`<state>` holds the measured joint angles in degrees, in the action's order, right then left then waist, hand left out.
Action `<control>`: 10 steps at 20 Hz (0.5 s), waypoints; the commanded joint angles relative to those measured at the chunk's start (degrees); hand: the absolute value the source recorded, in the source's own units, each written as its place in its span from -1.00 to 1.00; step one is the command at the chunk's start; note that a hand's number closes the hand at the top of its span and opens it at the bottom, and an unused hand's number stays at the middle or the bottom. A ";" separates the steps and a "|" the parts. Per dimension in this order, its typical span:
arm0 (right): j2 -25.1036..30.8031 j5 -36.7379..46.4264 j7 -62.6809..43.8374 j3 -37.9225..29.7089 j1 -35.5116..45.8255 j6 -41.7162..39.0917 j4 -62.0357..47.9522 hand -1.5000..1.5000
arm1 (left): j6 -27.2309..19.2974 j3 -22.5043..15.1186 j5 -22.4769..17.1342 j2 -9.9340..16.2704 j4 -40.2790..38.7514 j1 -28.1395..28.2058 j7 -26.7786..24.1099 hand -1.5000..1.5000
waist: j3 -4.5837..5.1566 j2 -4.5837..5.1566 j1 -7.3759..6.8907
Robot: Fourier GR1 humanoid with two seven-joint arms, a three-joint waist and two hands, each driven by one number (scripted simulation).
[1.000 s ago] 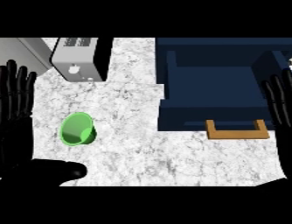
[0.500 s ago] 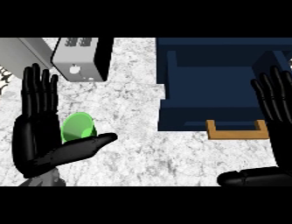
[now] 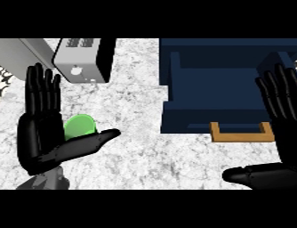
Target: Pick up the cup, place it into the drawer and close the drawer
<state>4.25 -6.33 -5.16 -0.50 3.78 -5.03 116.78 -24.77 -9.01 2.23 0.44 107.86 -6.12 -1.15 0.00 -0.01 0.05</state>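
From where I stand, the left hand (image 3: 41,133) hangs over the marble counter (image 3: 138,111) at the left side, palm turned inward, its fingers straight and pointing away from the robot, its thumb stretched out sideways toward the middle of the counter. The fingers are close together and hold nothing. The green cup (image 3: 81,126) lies on the counter just beside that palm, in the angle between the straight fingers and the thumb; the lower part of the cup is hidden behind the thumb, and I cannot tell whether the hand touches it. The right hand (image 3: 289,129) is at the right side, also with straight fingers pointing away and the thumb held out low toward the middle, holding nothing. Part of it overlaps the right wall of the dark blue drawer (image 3: 203,116), which stands pulled out and open, well apart from the cup, across a bare stretch of counter. The drawer's wooden handle (image 3: 242,133) sticks out from its front face toward the robot, just left of the right hand. At the back left of the counter stands a silver toaster (image 3: 80,62) with 2 slots on top, beyond the fingertips of the left hand.
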 commanded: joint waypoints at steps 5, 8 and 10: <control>0.07 -0.88 1.45 -2.27 1.61 -0.39 -3.16 -1.00 | -5.42 -3.57 1.37 -0.41 -1.09 1.06 1.04 -1.00 | 0.00 0.01 -0.04; -1.89 3.46 -0.79 1.50 3.21 2.79 -1.17 -1.00 | -5.72 -3.01 -0.19 -0.42 -5.82 -0.67 -1.72 -1.00 | 0.01 0.01 0.00; 1.12 -2.51 -1.58 -3.45 1.47 -0.78 0.84 -1.00 | -3.35 -1.78 1.44 -0.34 0.31 4.08 1.71 -1.00 | 0.00 -0.04 -0.08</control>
<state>3.59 -5.59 -6.46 -0.43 5.29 -4.12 117.23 -27.69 -10.22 2.37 0.17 105.51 -4.36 -1.94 0.02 -0.02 0.01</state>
